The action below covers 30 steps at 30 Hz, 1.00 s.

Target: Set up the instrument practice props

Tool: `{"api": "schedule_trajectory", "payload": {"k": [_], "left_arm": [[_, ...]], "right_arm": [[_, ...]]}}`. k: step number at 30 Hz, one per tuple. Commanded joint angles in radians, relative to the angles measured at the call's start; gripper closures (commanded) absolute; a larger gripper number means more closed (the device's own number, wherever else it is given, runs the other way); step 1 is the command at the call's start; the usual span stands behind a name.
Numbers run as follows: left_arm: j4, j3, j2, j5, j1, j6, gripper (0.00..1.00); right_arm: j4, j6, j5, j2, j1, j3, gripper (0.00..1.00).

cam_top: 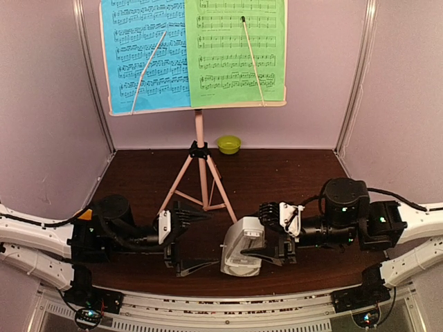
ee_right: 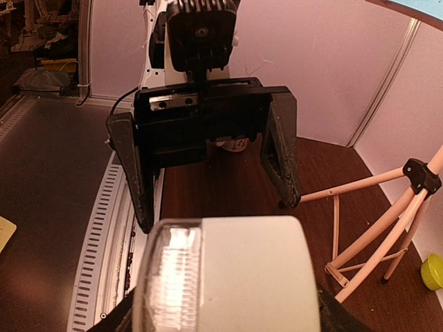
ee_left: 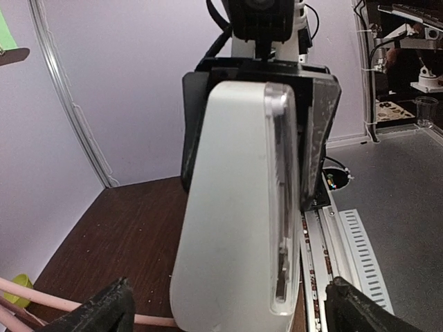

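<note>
A: Where was the metronome [cam_top: 241, 254]?
B: Lower centre of the top view, pinched between the right fingers [ee_left: 320, 138].
A: And the left fingers [ee_left: 97, 315]?
B: Spread wide either side, not touching it.

Both arms reach inward and low, and the grippers face one another. The left gripper [cam_top: 197, 240] stands wide open. The right gripper [cam_top: 266, 235] is clamped on the metronome [cam_top: 239, 257].

lime-green bowl [cam_top: 229, 144] at back of dark wooden table [cam_top: 138, 173], near wall.
</note>
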Motion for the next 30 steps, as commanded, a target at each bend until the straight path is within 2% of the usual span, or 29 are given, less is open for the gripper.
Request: {"api": "schedule_trajectory", "payload": {"k": [1,8,18,26,30], "left_arm": [[-0.003,0.066,0.042,0.085,0.002,-0.002,0.02],[0.027,0.088,0.110,0.139,0.002,-0.003,0.02],[0.041,0.073,0.102,0.054,0.003,-0.045,0.02],[-0.002,0.113,0.136,0.127,0.003,-0.013,0.03],[-0.022,0.119,0.131,0.140,0.003,-0.010,0.08]], "right_arm": [[0.167,0.008,0.025,0.043,0.008,0.098,0.92],[0.192,0.006,0.030,0.109,0.007,0.149,0.92],[0.229,0.010,-0.076,0.134,0.009,0.152,0.93],[0.238,0.021,-0.173,0.178,0.011,0.188,0.93],[0.240,0.022,-0.151,0.184,0.012,0.199,0.92]]}}
